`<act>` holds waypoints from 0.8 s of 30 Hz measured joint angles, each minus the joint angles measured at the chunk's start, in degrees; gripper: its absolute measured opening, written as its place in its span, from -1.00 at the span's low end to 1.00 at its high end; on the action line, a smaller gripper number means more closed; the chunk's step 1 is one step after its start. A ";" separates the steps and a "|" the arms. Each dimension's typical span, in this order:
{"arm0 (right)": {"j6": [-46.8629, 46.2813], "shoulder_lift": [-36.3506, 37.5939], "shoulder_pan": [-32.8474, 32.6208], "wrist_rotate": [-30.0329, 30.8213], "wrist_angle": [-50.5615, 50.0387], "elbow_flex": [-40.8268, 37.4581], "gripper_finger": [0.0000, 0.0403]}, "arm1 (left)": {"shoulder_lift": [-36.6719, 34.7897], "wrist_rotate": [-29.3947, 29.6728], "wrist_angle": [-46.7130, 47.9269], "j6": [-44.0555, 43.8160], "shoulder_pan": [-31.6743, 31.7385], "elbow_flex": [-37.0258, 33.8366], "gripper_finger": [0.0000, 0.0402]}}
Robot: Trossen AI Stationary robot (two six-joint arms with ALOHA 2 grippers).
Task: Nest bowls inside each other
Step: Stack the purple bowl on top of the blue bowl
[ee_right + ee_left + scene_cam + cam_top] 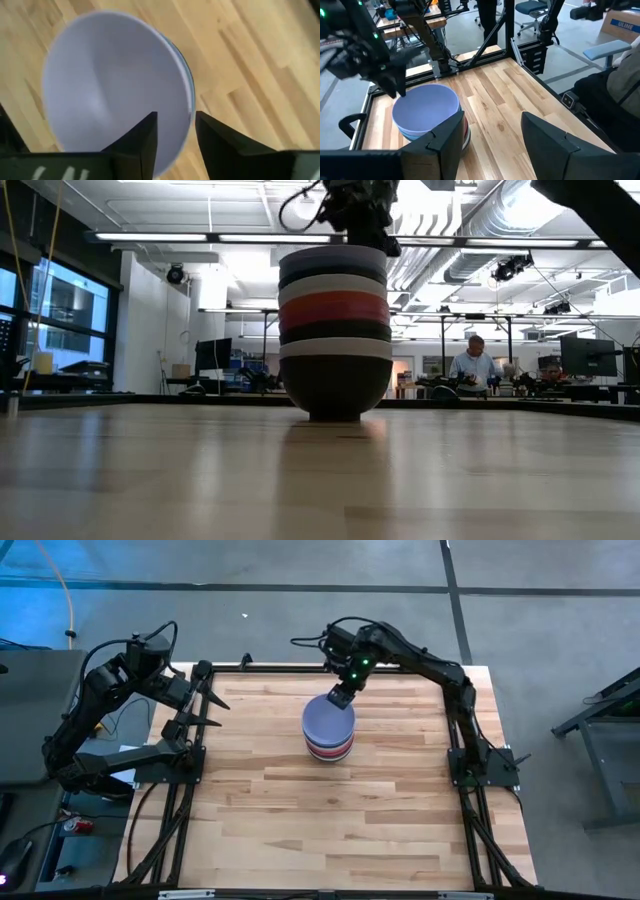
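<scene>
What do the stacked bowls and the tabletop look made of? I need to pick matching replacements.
The lavender bowl on top of the stack of bowls looks like smooth, matte plastic: one even colour, thin rim, soft sheen, though glazed ceramic can't be excluded. The table looks like light, sealed wooden planks, with grain and board seams showing.

Table (300, 810): made of pale wood planks w/ visible grain, smooth, a soft sheen seen in the low view. Bowls (334, 330): stacked, plastic-looking, smooth. Lavender bowl (115, 85) on top: inside seen as even, satin, no texture. Bottom black bowl (335, 390): slightly glossy, faint highlights noted. Right gripper (175, 142) and left gripper (492, 145): fingers (137, 150) look like matt black plastic, flat-faced. Frame rails (470, 830) at table edges: dark metal, matt.
</scene>
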State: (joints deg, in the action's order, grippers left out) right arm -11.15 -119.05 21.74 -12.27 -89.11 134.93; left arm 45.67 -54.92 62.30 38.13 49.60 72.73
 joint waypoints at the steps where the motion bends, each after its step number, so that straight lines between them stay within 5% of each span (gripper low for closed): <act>1: 0.23 0.68 0.00 0.02 0.58 0.00 -0.38 | 0.00 0.00 0.00 0.00 -0.01 0.00 -0.08; 7: 1.47 2.34 -0.02 4.24 3.72 0.04 -0.44 | 0.04 -0.02 0.00 -0.44 0.00 0.00 -0.08; 15: 3.39 1.60 -0.15 2.15 4.78 -2.76 -0.96 | 0.00 -0.04 0.04 -1.76 -0.02 -0.02 -0.08; 24: 3.14 1.37 -0.17 2.04 5.57 -2.78 -0.97 | 0.02 -0.02 0.39 -1.32 -0.02 -0.02 -0.08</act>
State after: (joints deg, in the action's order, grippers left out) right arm -8.01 -117.68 21.56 -10.22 -83.55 132.16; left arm 45.69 -54.94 62.69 36.80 49.58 72.71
